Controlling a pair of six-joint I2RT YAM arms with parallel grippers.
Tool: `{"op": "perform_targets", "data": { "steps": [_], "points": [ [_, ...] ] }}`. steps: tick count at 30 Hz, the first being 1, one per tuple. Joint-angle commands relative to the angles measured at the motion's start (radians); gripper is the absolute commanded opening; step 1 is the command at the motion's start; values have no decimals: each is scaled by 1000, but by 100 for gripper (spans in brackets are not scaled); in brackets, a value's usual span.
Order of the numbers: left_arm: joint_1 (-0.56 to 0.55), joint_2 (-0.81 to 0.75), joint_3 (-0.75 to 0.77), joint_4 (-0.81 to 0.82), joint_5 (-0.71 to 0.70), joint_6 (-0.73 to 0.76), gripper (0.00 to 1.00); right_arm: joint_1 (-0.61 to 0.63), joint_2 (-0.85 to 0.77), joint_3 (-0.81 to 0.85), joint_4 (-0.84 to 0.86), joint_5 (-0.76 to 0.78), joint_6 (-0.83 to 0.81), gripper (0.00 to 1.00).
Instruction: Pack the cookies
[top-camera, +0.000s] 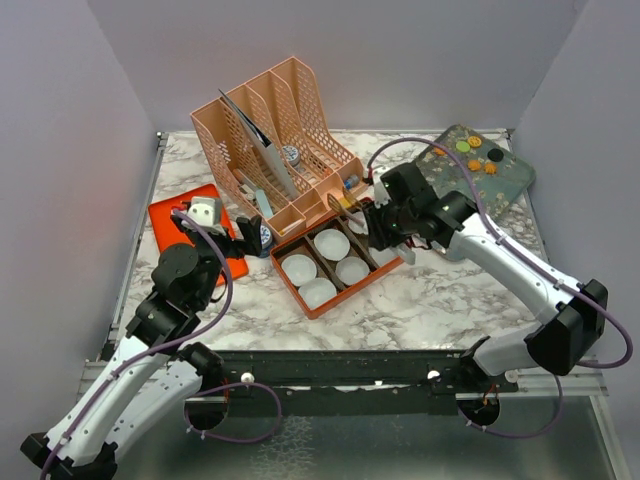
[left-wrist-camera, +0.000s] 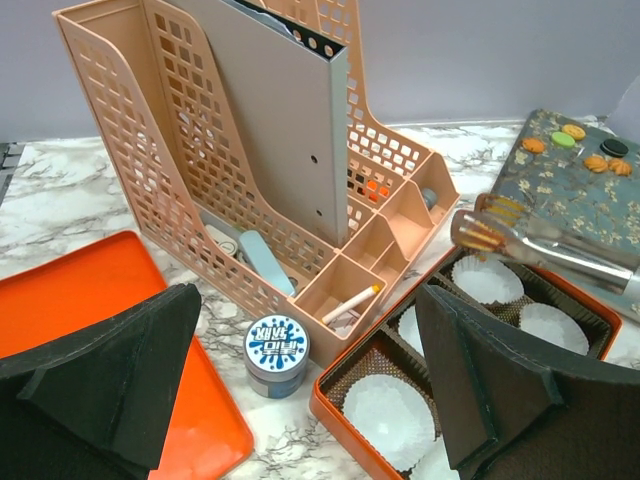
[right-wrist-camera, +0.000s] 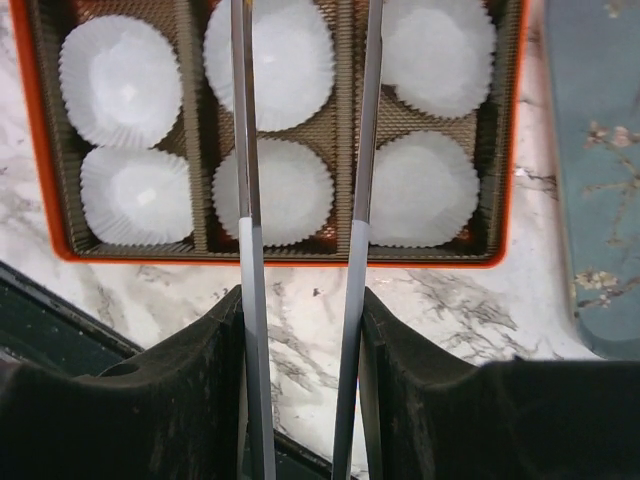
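High rear overview; right wrist close-up on tray (top-camera: 360, 289)

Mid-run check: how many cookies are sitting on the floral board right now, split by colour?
Orange cookies: 4
Green cookie: 1
Black cookie: 1
Total: 6

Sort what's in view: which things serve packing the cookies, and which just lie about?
Job: cookies, paper cups, orange box, tongs in right gripper.
Lying about: peach desk organiser, blue-and-white tin, flat orange tray.
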Motion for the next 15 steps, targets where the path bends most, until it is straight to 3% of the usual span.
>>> {"op": "perform_targets", "data": {
  "steps": [1, 9, 15],
  "points": [
    [20, 12, -18, 15, 28, -10, 99, 120, -5, -2, 6, 48, 32, 21],
    [23, 0, -22, 7, 32, -15, 99, 291, 51, -19, 29, 65, 0, 22],
    [25, -1, -24, 12, 23, -11, 99, 321, 82, -68, 66, 45, -8, 22]
  ]
}}
